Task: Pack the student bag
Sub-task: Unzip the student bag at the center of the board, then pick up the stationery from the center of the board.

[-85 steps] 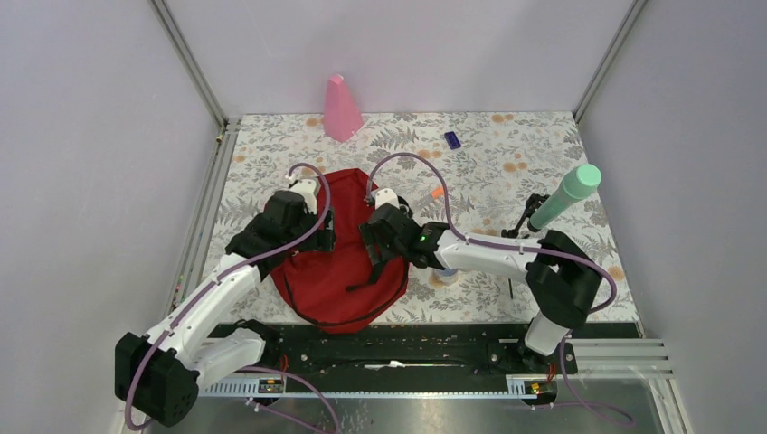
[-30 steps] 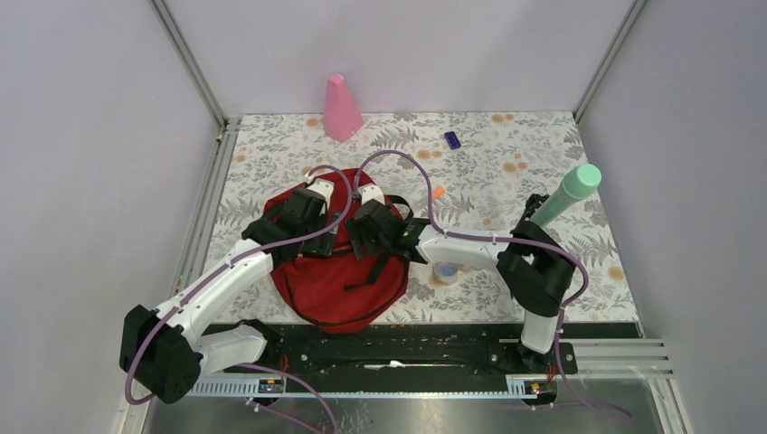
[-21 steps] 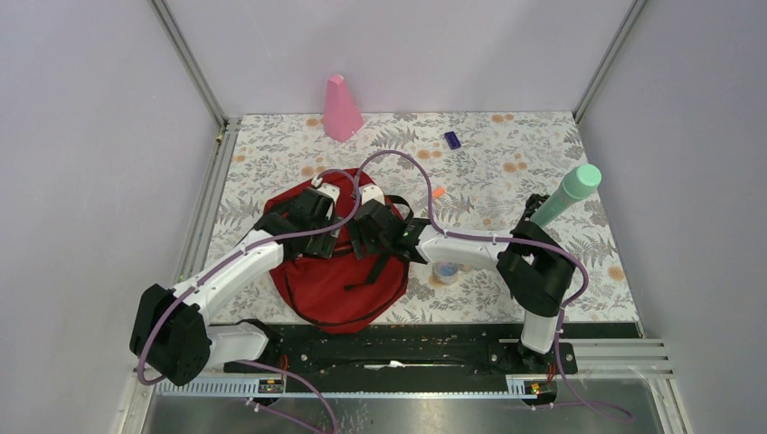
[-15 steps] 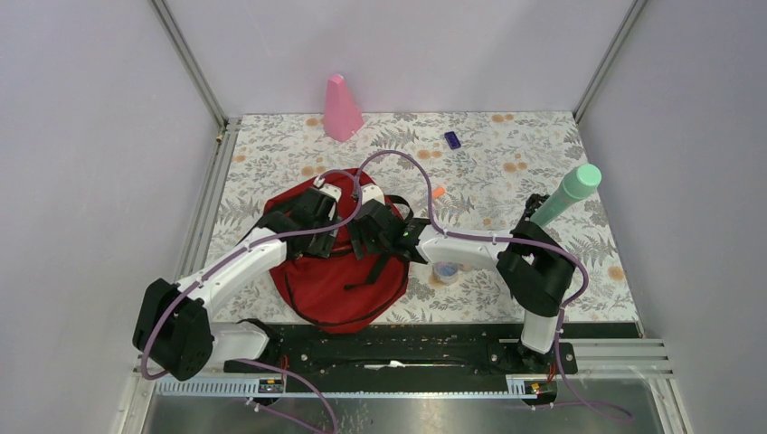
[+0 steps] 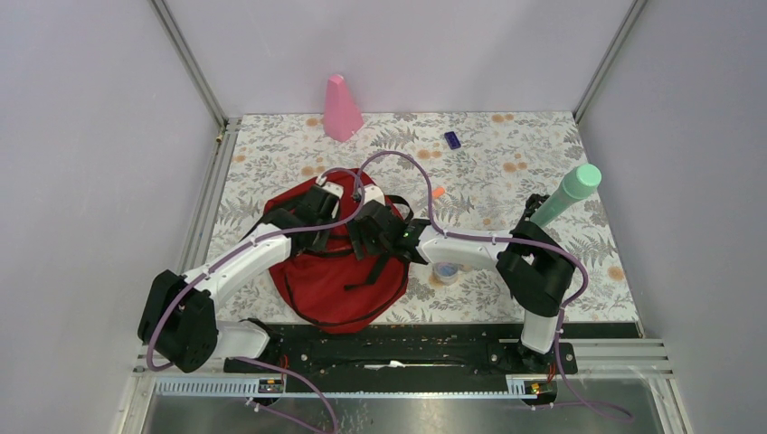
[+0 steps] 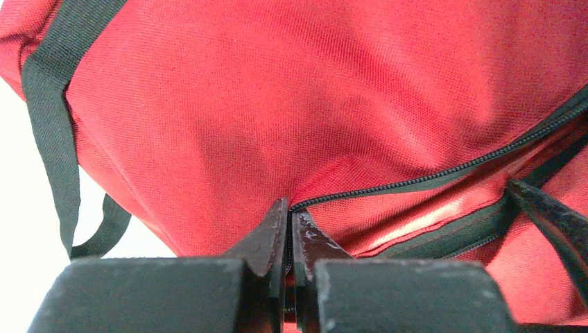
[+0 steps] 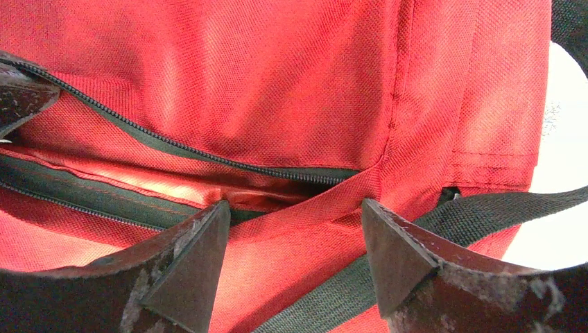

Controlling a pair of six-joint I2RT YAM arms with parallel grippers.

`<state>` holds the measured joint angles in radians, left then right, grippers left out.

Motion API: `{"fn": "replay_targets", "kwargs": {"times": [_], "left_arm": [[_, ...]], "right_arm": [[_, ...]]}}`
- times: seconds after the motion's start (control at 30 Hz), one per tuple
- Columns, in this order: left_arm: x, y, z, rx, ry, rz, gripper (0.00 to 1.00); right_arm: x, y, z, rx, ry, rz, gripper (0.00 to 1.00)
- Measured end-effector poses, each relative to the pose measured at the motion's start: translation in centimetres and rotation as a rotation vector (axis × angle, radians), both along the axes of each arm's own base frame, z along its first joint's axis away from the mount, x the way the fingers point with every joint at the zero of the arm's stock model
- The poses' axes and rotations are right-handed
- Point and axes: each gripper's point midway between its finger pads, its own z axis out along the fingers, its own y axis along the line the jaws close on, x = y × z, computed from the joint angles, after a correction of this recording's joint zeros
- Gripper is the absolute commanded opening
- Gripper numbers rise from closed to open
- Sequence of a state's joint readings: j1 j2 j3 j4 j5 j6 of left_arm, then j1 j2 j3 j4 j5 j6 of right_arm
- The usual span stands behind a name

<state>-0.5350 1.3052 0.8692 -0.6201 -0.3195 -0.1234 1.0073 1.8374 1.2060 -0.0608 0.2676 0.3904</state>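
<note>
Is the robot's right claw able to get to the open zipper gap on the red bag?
Probably yes. The right gripper hangs open right over the student bag's zipper gap, with nothing between. A black strap crosses just beside it and might snag.

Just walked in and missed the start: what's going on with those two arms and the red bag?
Both arms are bent over the student bag, working at its zipper. The left claw is pinched shut on the bag at the zipper's edge. The right claw is open just above the partly unzipped opening, gripping nothing. The green cylinder, pink cone and tape roll are outside the bag.
</note>
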Motion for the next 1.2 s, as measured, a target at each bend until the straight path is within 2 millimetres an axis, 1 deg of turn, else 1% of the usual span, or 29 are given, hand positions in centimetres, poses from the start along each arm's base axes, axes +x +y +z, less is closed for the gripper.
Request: {"fn": "replay_targets", "kwargs": {"times": [0.1,0.17,0.33,0.43,0.53,0.63,0.77,0.83,0.9,0.93,1.0,1.07,1.1,1.2], "left_arm": [[0.3,-0.2,0.6,-0.018,-0.028,0.005,0.0],[0.6,-0.3,1.5,-0.042,-0.066,0.009,0.0],[1.4,-1.0,6.2,-0.161,-0.249,0.014,0.0],[1.3,-0.8,7.8,-0.201,-0.316,0.025,0.0],[1.2,-0.9,7.9,-0.208,-0.321,0.024,0.0],[1.3,-0.8,7.6,-0.201,-0.311,0.027,0.0],[1.3,-0.8,7.5,-0.197,-0.308,0.026,0.0],[1.4,-0.7,7.5,-0.193,-0.309,0.023,0.0],[1.4,-0.7,7.5,-0.189,-0.311,0.021,0.0],[1.4,-0.6,7.6,-0.188,-0.311,0.019,0.0],[1.4,-0.6,7.7,-0.186,-0.316,0.019,0.0],[1.4,-0.5,7.8,-0.187,-0.32,0.018,0.0],[1.4,-0.5,7.9,-0.186,-0.322,0.017,0.0],[1.4,-0.5,8.0,-0.189,-0.328,0.016,0.0]], "right_arm": [[0.0,-0.1,-0.2,0.001,0.0,-0.001,0.81],[-0.1,-0.1,-0.2,0.001,0.001,-0.002,0.81],[0.0,0.0,-0.2,0.006,-0.002,-0.003,0.83],[-0.2,-0.3,-0.6,-0.005,0.002,-0.005,0.86],[-0.2,-0.4,-0.4,-0.008,-0.002,0.001,0.87],[-0.4,-0.9,0.6,-0.018,-0.012,0.016,0.87],[-0.8,-1.8,3.7,-0.007,-0.047,0.034,0.9],[-1.0,-2.4,5.3,-0.001,-0.065,0.036,0.94],[-1.2,-3.6,7.9,0.008,-0.1,0.027,0.96],[-1.3,-4.2,8.6,0.007,-0.11,0.018,0.98],[-1.5,-5.9,10.0,-0.013,-0.134,-0.013,1.0],[-1.7,-7.7,10.8,-0.05,-0.147,-0.045,1.0],[-1.9,-8.9,10.9,-0.081,-0.148,-0.063,1.0],[-2.4,-11.8,10.9,-0.157,-0.138,-0.11,1.0]]}}
